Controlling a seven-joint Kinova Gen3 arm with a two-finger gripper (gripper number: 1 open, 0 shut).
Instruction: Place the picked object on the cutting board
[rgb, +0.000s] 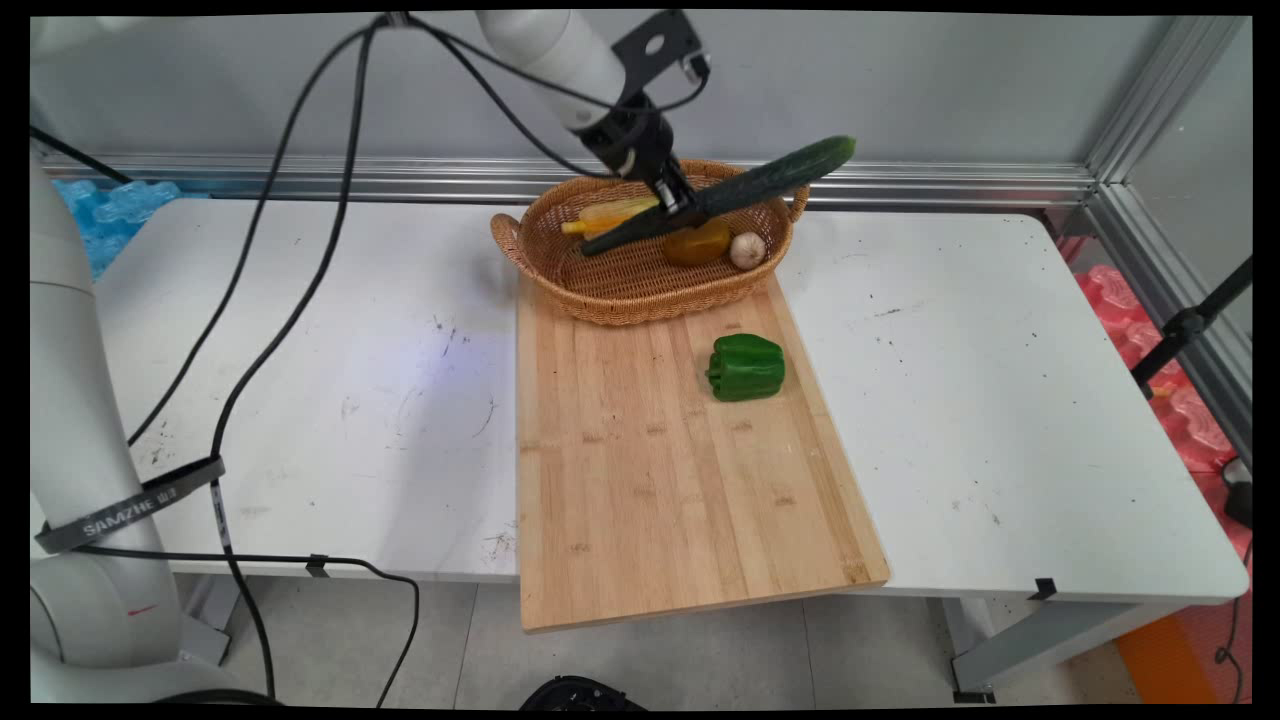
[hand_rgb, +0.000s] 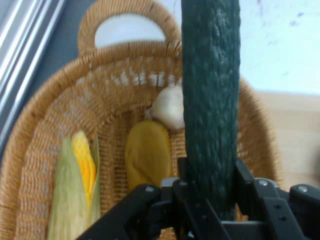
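My gripper (rgb: 683, 207) is shut on a long dark green cucumber (rgb: 740, 189), held tilted above the wicker basket (rgb: 600, 290), its far end raised past the basket's right rim. In the hand view the cucumber (hand_rgb: 210, 100) runs up from between the fingers (hand_rgb: 243, 182) of my gripper (hand_rgb: 210, 192). Below it in the basket (hand_rgb: 45, 125) lie an ear of corn (hand_rgb: 82, 175), a yellow-brown vegetable (hand_rgb: 147, 155) and a garlic bulb (hand_rgb: 169, 107). The same corn (rgb: 605, 214), yellow-brown vegetable (rgb: 697, 243) and garlic bulb (rgb: 747, 250) show in the main view.
A wooden cutting board (rgb: 660, 470) runs from the basket to the table's near edge and overhangs it. A green bell pepper (rgb: 746, 367) lies on the board's far right part. Black cables (rgb: 300, 250) hang over the table's left side. An aluminium rail (rgb: 900, 185) lines the back.
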